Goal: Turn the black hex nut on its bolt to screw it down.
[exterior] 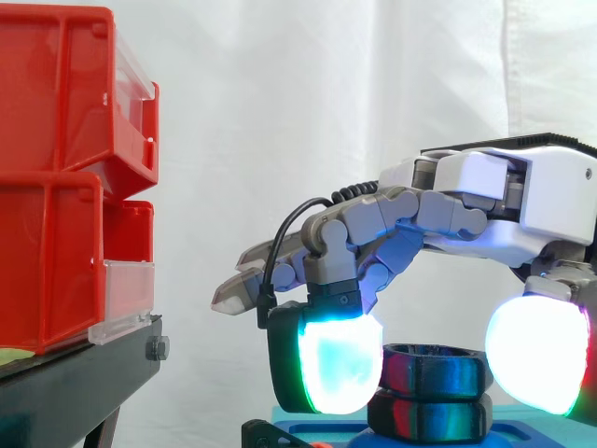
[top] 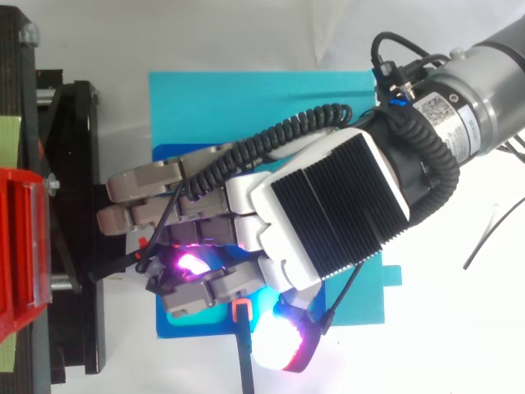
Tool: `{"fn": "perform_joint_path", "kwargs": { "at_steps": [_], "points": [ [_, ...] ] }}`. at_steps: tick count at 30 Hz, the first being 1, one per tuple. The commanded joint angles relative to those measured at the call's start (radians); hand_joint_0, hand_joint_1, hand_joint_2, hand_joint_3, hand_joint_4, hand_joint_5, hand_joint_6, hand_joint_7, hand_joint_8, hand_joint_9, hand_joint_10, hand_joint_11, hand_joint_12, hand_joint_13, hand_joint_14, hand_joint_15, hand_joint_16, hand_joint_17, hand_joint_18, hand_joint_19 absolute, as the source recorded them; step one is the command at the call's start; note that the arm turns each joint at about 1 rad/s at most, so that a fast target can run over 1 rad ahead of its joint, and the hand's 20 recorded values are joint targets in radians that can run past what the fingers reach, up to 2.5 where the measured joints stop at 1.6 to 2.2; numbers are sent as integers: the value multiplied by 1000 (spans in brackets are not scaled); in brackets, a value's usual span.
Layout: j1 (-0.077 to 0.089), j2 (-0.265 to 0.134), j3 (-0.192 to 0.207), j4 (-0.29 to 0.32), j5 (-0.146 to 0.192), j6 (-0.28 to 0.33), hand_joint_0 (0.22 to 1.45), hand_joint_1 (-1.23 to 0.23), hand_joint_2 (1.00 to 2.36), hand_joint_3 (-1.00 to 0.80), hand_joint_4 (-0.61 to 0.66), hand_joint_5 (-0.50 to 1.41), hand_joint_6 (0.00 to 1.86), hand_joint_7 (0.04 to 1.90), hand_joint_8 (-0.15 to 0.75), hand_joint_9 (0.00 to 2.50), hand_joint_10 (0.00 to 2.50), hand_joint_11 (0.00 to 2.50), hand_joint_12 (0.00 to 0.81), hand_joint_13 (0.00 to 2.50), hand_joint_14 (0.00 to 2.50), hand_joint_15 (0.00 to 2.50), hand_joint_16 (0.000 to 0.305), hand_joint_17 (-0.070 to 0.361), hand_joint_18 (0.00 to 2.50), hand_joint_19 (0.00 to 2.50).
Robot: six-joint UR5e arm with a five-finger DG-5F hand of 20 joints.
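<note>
Closest to the side camera hangs the thumb pad (exterior: 539,355), glowing white at the right. Left of it is a finger pad (exterior: 331,362), glowing cyan and green on a finger bent straight down. Between these two sits the black hex nut (exterior: 434,366), low in the middle of the side view. Each pad stands to one side of it, so the nut is between the thumb and one bent finger. The other fingers reach out nearly level toward the left, above the nut and clear of it. Directly under the nut lies a second black hex piece (exterior: 429,417), the two stacked one on the other, and this lower piece stands on a blue plate (exterior: 312,431). From above, the fingers of the hand cover the nut, and the plate lies on a cyan sheet (top: 246,98) spread over a white surface (top: 459,345). The arm (top: 484,90) comes in from the upper right of the top view. Red bins (exterior: 56,187) are stacked on a black stand (exterior: 89,373) at the left of the side view, well apart from the pads, and a white curtain (exterior: 280,93) hangs behind.
</note>
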Motion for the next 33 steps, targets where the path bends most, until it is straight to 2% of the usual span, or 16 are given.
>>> {"fn": "perform_joint_path", "kwargs": {
  "at_steps": [1, 14, 21, 33],
  "points": [
    [-4, 0, 0, 2, -6, -1, 447, -231, 1000, -500, 204, -28, 645, 1326, 316, 901, 4, 149, 387, 514, 0, 0, 61, 137, 425, 69],
    [-16, 1, 0, 25, -18, -12, 433, -172, 1000, -500, 213, -35, 633, 1337, 318, 891, 5, 146, 395, 499, 0, 0, 63, 142, 398, 85],
    [-22, 1, 0, 28, -24, -12, 433, -161, 1000, -500, 252, -24, 500, 1471, 313, 847, 4, 142, 400, 478, 0, 0, 64, 143, 377, 96],
    [-28, 0, 0, 28, -27, -12, 435, -141, 1000, -500, 229, -15, 529, 1470, 315, 862, 4, 137, 399, 478, 1, 1, 63, 143, 376, 94]
  ]
}}
